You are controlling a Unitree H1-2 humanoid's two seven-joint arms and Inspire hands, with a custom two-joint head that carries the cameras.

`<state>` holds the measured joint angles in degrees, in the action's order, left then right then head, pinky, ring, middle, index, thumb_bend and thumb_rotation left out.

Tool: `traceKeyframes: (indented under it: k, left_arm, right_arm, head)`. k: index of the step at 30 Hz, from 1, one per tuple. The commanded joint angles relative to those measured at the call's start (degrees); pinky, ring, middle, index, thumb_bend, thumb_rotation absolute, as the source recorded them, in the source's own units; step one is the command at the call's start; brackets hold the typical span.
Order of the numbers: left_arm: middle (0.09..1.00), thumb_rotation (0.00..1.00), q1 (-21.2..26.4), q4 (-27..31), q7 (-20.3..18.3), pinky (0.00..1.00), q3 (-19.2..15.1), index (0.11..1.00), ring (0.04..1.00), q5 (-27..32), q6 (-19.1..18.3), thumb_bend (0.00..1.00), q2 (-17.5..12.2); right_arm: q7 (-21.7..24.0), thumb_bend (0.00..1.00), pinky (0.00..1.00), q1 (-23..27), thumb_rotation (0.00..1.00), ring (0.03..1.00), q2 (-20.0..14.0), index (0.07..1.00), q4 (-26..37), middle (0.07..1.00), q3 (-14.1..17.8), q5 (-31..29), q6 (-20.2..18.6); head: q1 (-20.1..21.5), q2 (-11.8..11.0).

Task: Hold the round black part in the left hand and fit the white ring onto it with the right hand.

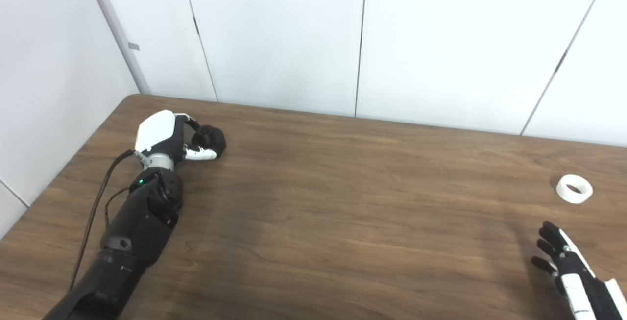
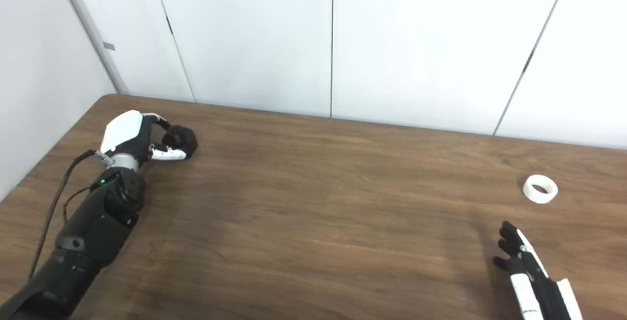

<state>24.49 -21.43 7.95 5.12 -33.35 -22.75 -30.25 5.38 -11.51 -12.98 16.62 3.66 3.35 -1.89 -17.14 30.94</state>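
Fingers of the left hand (image 1: 166, 136) are curled around the round black part (image 1: 209, 139) on the wooden table (image 1: 343, 222), while the white ring (image 1: 574, 188) lies untouched just beyond the right hand's (image 1: 568, 266) spread, empty fingertips, unfitted.

Black arms, white-shelled left hand (image 1: 169, 138), green light, black cable

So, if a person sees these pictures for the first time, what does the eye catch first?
First the left robot hand at the table's far left corner, its fingers curled around the round black part. Then the small white ring, lying alone at the far right, with the open right robot hand just short of it.
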Motion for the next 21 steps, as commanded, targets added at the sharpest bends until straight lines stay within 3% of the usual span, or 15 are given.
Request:
traceKeyframes:
  k: [1,21]
  left_arm:
    - [0.877,0.23,2.7,0.9,0.3,1.0,-0.3,0.667,0.952,-0.8,0.4,0.84,-1.7]
    - [0.876,0.24,3.2,0.4,-0.9,1.0,0.8,0.676,0.954,-1.7,-0.5,0.84,-2.1]
  right_arm:
    - [0.1,0.45,0.88,-0.4,0.99,0.926,-0.7,0.936,1.7,0.941,0.4,0.1,0.0]
    - [0.2,0.44,0.89,-0.9,0.98,0.924,-0.6,0.94,1.9,0.943,0.5,-0.5,0.3]
  head:
    - [0.0,0.0]
    - [0.2,0.1]
